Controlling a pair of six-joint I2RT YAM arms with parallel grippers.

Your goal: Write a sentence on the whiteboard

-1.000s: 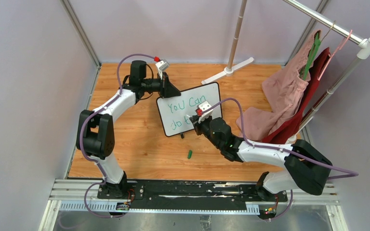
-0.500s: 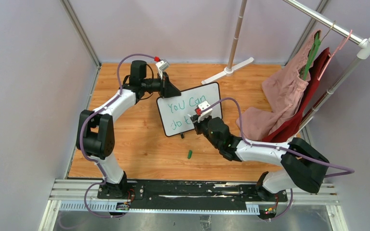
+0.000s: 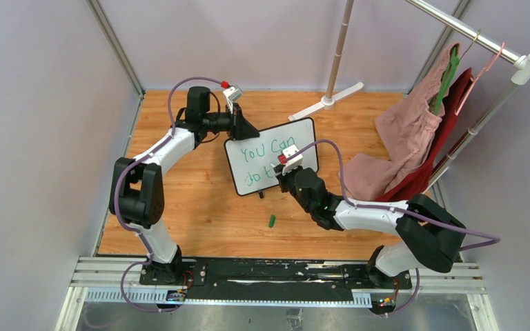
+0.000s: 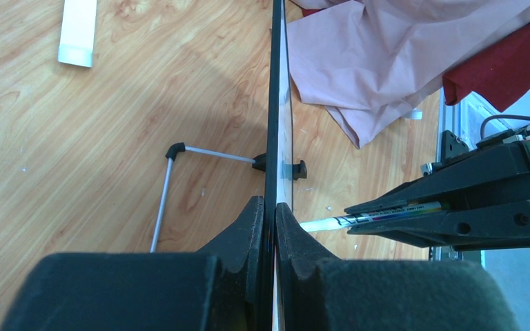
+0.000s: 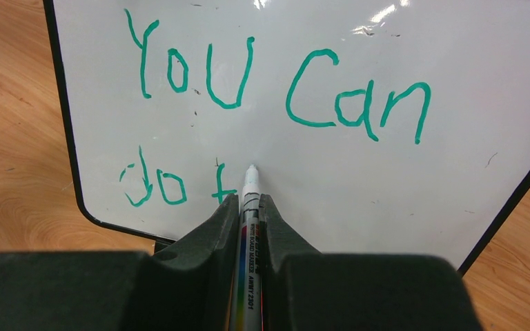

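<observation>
Toward the far middle of the wooden desk (image 3: 200,207) stands the small black-bordered white whiteboard (image 3: 286,134), where the green handwritten sentence (image 5: 289,103) stops at "You can do t". The left hand (image 4: 270,210) is clenched on its edge. The right hand (image 5: 249,201) grasps a white marker (image 5: 250,189), tip on the board. Pressing too hard could tip the board or skew the stroke.

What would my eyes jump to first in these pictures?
Probably the green words on the whiteboard in the middle: "You Can" above, "do t" begun below. The right gripper pinches a marker with its tip at the board, and the left gripper clamps the board's edge. Pink and red clothes hang on a rack at the right.
</observation>
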